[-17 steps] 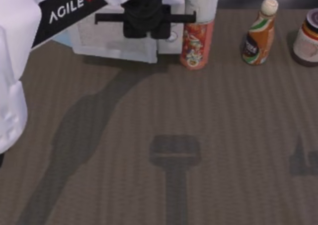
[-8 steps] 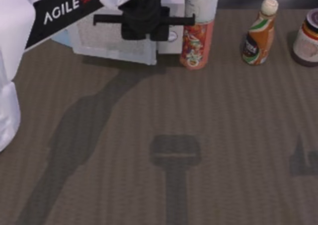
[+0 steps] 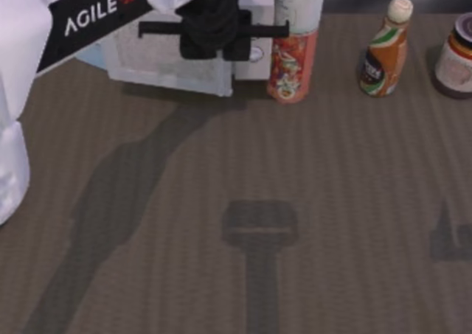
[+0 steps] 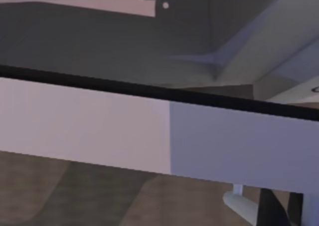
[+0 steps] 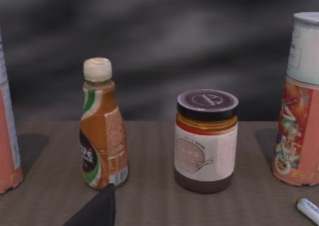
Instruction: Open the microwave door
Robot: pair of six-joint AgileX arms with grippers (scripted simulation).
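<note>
While the left tool hangs over the microwave at the table's far edge, I cannot tell whether it is clenched. Its microwave door faces the table's middle, with a tall red can just beside the microwave. Beyond that can stand a sauce bottle and a jar.

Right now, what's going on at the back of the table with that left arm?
The left arm is reaching over the microwave at the table's far left edge, with the left gripper at the right-hand side of the microwave door, next to the knob panel. How its jaws stand can't be seen. The door's right edge looks swung slightly away from the body, so it seems only just cracked open. A tall canister, a sauce bottle and a jar stand to the right. The right arm isn't visible from above.
</note>
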